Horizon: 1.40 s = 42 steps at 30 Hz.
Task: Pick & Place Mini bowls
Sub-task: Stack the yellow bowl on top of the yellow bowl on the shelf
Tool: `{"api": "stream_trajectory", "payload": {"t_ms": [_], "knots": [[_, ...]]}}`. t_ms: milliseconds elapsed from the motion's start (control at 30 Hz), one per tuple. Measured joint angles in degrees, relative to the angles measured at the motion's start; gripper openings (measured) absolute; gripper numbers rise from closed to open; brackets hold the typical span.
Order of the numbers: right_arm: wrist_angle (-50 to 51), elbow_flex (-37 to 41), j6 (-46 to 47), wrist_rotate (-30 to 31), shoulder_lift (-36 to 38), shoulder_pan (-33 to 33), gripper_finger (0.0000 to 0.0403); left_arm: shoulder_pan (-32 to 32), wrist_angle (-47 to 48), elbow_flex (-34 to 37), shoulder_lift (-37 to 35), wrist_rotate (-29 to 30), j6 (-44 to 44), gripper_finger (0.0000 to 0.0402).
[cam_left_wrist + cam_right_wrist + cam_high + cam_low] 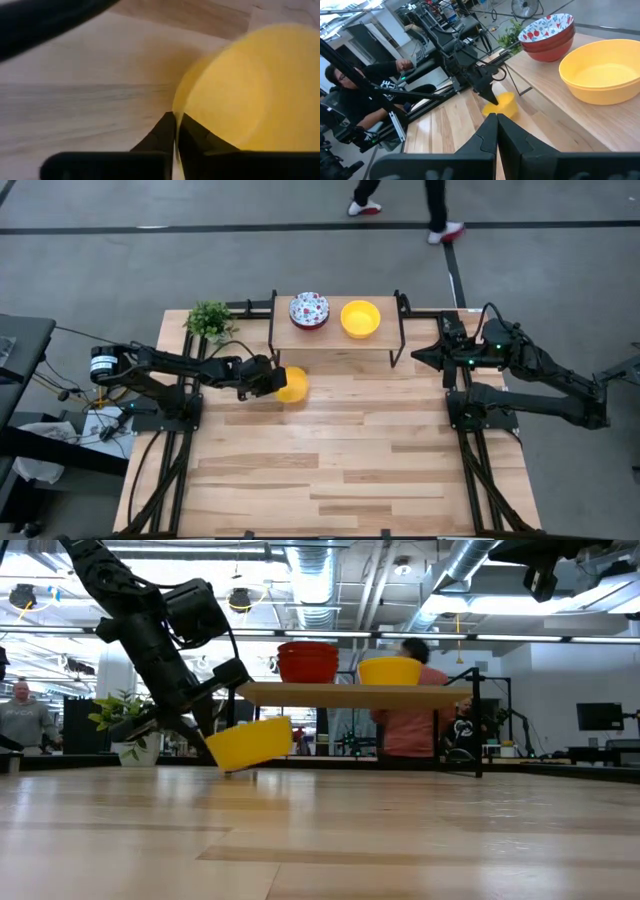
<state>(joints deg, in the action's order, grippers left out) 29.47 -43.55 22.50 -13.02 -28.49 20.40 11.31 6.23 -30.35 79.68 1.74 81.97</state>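
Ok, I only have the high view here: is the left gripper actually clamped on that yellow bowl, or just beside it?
Observer: Clamped. The left wrist view shows the left gripper shut on the held yellow bowl at its rim.
Operator: Is the bowl level?
Observer: No. In the low view it hangs tilted from the fingers.
Operator: Is the patterned bowl at the back a single one?
Observer: No. The right wrist view shows the patterned bowls as a nested stack.
Operator: And the right gripper?
Observer: The right gripper is shut, empty and held up high.
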Motion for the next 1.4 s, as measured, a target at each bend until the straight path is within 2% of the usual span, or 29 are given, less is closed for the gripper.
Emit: {"api": "stream_trajectory", "payload": {"t_ms": [233, 367, 467, 700, 833, 1033, 1200, 1400], "knots": [[0.0, 0.0, 0.31, -0.02, 0.0, 0.0, 0.0, -2.58, -0.42, 0.0, -2.34, -2.69, -1.85, 0.0008], [-0.02, 0.0, 5.16, -0.04, 0.0, 0.0, 0.0, -6.19, -1.43, 0.0, -6.69, -1.68, -3.52, 0.0007], [-1.39, -0.02, 7.95, -0.78, -0.63, -0.27, 0.0, -8.92, -4.04, 0.0, -10.85, 3.54, -6.93, 0.0006], [-12.63, -0.07, 5.79, -2.62, -6.46, -5.39, 0.0, -12.17, -14.92, -0.65, -18.03, 20.8, -17.93, 0.0005], [-19.55, -0.07, 2.82, -2.18, -11.26, -8.53, 0.0, -12.17, -15.74, -5.93, -18.08, 26.33, -26.06, 0.0005], [-26.09, -1.49, -1.7, -1.4, -16.95, -10.74, 0.0001, -10.88, -15.75, -16.63, -13.77, 31.93, -41.86, 0.0004], [-26.04, -5.61, -9.64, 5.69, -19.8, -12.63, 0.0016, -8.97, -15.73, -24.23, -9.3, 35.6, -54.73, 0.0004], [-25.2, -10.64, -19.73, 20.26, -22.75, -15.23, 0.0047, -6.28, -16.41, -32.25, -4.48, 38.79, -68.16, 0.0004]]}}
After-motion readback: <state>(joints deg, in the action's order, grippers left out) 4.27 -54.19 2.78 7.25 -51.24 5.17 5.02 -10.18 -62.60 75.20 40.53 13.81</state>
